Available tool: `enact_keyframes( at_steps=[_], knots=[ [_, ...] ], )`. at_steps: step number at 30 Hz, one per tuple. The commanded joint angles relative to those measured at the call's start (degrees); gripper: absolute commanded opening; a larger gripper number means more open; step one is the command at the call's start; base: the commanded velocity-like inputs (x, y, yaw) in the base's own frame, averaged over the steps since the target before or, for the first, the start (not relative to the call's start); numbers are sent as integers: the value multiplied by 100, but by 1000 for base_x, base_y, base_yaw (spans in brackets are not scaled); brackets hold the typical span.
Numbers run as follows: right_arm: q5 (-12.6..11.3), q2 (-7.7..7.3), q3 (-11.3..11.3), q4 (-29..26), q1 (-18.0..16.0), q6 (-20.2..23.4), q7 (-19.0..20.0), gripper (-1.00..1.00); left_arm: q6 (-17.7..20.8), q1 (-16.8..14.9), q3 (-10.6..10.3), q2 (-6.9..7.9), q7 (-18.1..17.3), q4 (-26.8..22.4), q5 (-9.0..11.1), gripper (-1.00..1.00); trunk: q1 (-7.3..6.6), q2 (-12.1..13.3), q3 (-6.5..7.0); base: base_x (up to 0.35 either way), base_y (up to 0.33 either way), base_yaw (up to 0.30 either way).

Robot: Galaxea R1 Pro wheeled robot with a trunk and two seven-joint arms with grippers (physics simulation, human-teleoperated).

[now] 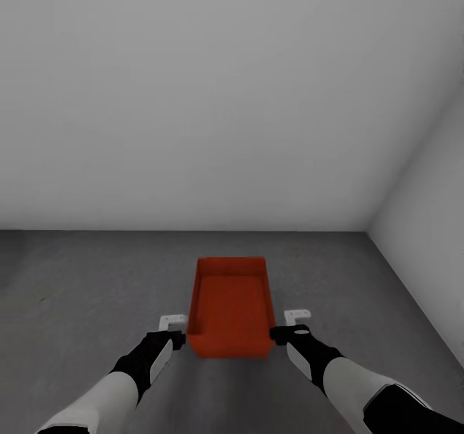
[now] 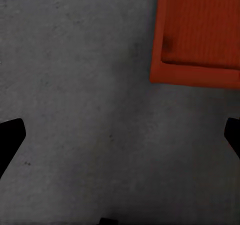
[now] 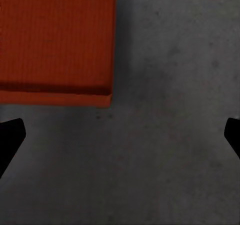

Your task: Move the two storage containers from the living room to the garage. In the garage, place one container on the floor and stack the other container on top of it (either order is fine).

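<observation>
Down on the dark concrete floor (image 1: 96,279), one red-orange storage container (image 1: 230,305) is sitting open side up, its long axis running away from the robot toward the white-grey back wall (image 1: 193,99). Both forearms are running off the bottom of the head picture, so the elbows and trunk are going unseen. The left gripper (image 1: 173,331) is hovering just beside the bin's near left corner and the right gripper (image 1: 290,326) is hovering just beside the near right corner; from this height it is hard to say whether either is touching the plastic.

Each wrist camera is giving what the head camera is not: the left gripper's dark fingertips (image 2: 11,135) are sitting far apart at the picture's edges with bare floor between them, and the bin's corner (image 2: 200,35) is lying outside that gap. Likewise the right fingertips (image 3: 11,137) are spread wide over bare concrete, the container's corner (image 3: 55,40) lying beyond them. So both grippers are released, holding nothing.

A side wall (image 1: 425,228) is closing in on the right, meeting the back wall at a corner; open floor is stretching away to the left.
</observation>
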Motion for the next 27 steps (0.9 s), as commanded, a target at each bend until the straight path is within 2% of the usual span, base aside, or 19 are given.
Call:
enact_keyframes(
  at_steps=[1,6,22,27],
  knots=[
    [-33,-3,49,-13,-2,34,-36,100,27,-1,1,0,27,-11,37,100,-3,-4,-5,-345,0,0],
    [-33,4,51,-9,-2,31,-36,100,21,-1,1,3,20,-6,37,100,-3,-4,4,-199,0,-14],
    [-44,6,50,43,15,36,-36,100,13,-1,8,34,3,130,68,100,-3,-4,133,-9,0,-88],
    [-57,16,51,79,9,38,-36,100,-1,-1,10,82,1,578,94,100,-3,-4,175,0,0,-93]
  ],
)
